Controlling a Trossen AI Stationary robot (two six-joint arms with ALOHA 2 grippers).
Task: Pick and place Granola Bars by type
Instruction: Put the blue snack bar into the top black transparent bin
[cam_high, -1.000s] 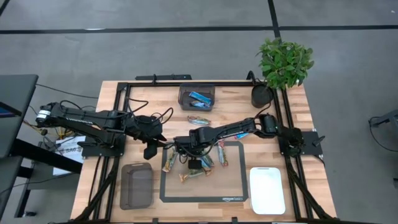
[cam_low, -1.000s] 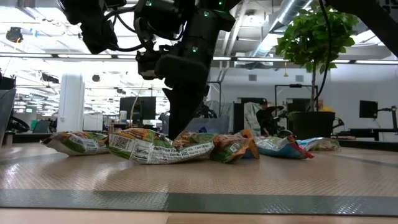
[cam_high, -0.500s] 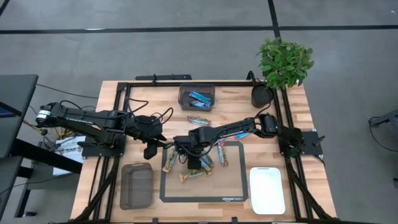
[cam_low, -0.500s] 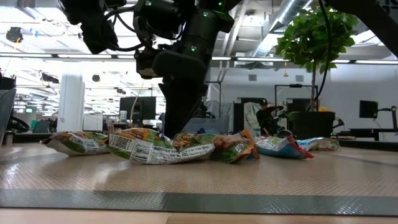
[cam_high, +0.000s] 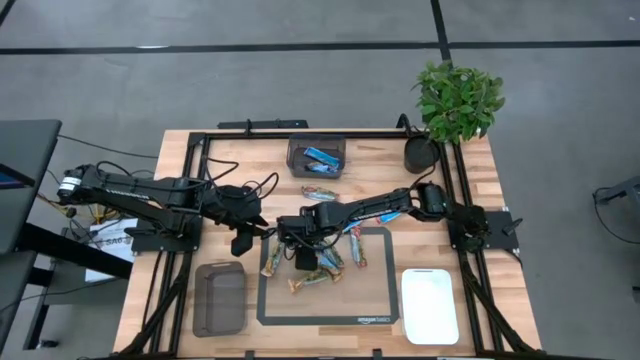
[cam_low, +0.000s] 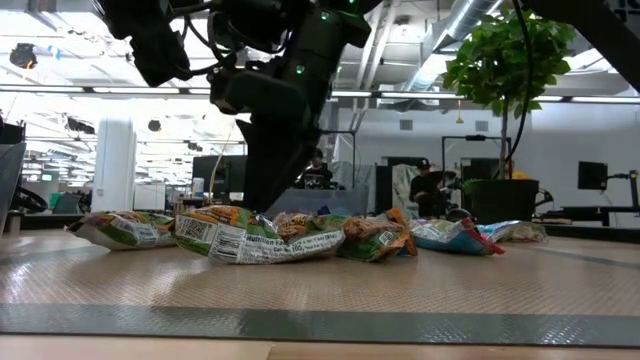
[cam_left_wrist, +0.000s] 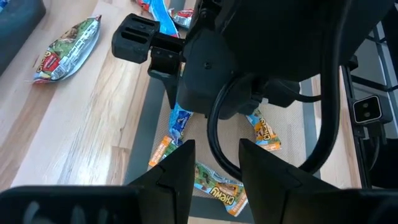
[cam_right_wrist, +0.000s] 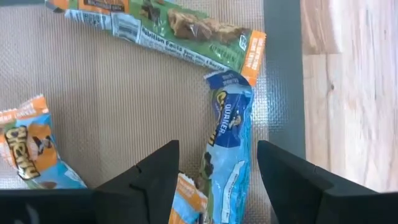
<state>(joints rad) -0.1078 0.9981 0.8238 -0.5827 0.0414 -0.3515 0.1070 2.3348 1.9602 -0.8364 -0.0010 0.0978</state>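
Several granola bars lie flat on the grey mat (cam_high: 375, 300): a green-and-orange one (cam_right_wrist: 168, 28), a blue one (cam_right_wrist: 227, 155) and an orange-and-blue one (cam_right_wrist: 28, 149). My right gripper (cam_right_wrist: 217, 186) hangs open just above the mat, fingers pointing down, one on either side of the blue bar; I cannot see it touch the bar. It also shows over the mat's left part (cam_high: 303, 258). My left gripper (cam_high: 240, 243) waits open and holds nothing beside the mat's far left corner. More blue bars lie in the far bin (cam_high: 316, 155). One bar (cam_high: 320, 193) lies on the wood.
An empty dark bin (cam_high: 220, 298) stands at the near left and a white tray (cam_high: 430, 305) at the near right. A potted plant (cam_high: 460, 100) and a dark round pot (cam_high: 421, 154) occupy the far right corner. A black frame rail (cam_high: 300, 134) borders the work area.
My right gripper has shifted a little toward the table's left and far edges, staying low over the bars on the mat. The bars lie as before.
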